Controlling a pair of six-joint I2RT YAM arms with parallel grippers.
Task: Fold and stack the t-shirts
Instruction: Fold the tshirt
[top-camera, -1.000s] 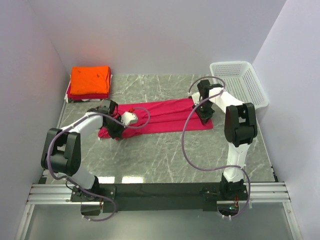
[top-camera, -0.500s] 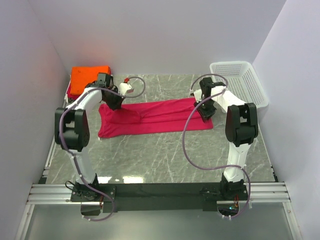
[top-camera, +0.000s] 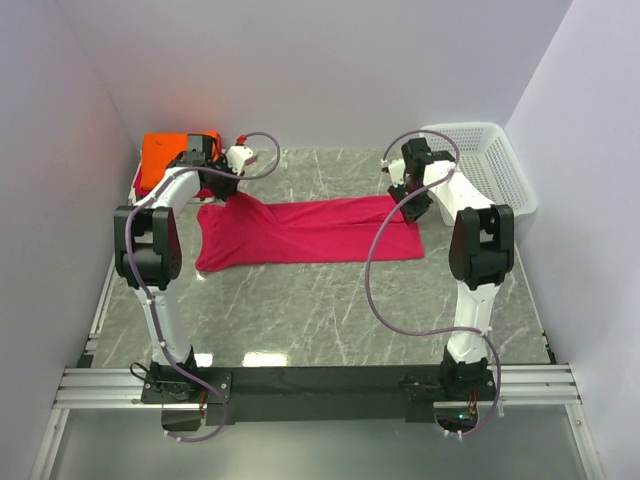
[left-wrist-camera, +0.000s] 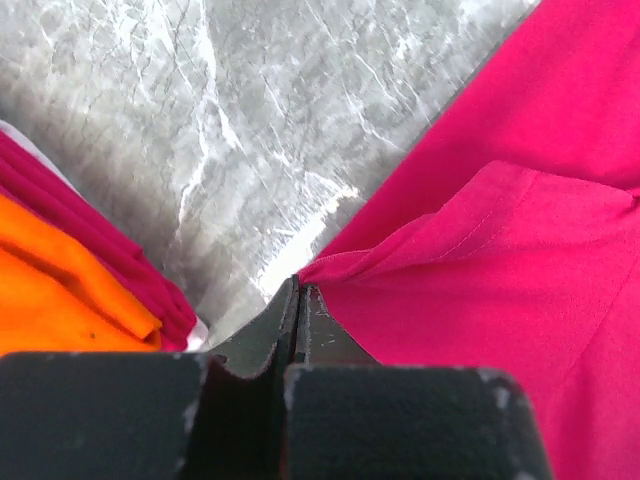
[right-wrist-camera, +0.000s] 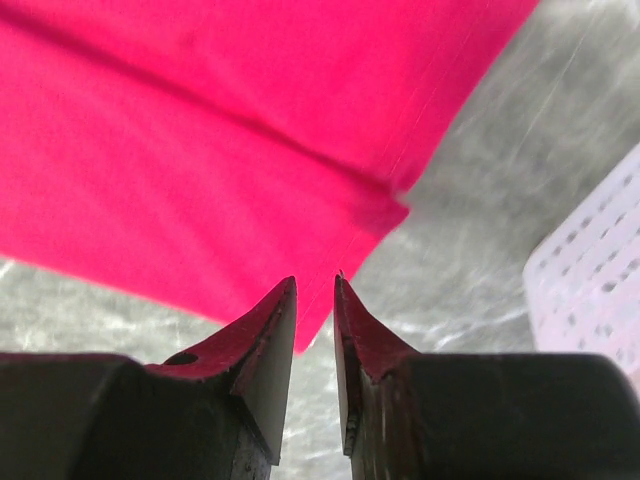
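A crimson-pink t-shirt (top-camera: 300, 232) lies spread across the middle of the marble table. Its back left corner is drawn up into my left gripper (top-camera: 226, 190), which is shut on that fabric (left-wrist-camera: 420, 270) right at the fingertips, next to the stack. The stack of folded t-shirts (top-camera: 168, 162) sits at the back left, orange (left-wrist-camera: 50, 300) on top of red. My right gripper (top-camera: 412, 203) hovers over the shirt's back right corner (right-wrist-camera: 380, 205). Its jaws stand slightly apart with nothing between them (right-wrist-camera: 315, 282).
A white mesh basket (top-camera: 482, 160) stands at the back right, and its wall shows at the edge of the right wrist view (right-wrist-camera: 600, 270). Walls close in the table on the left, back and right. Bare marble lies in front of the shirt.
My left gripper has carried the shirt's left edge from the front toward the back, up beside the stack. The right gripper has moved back along the right edge, and the shirt lies about as wide as before.
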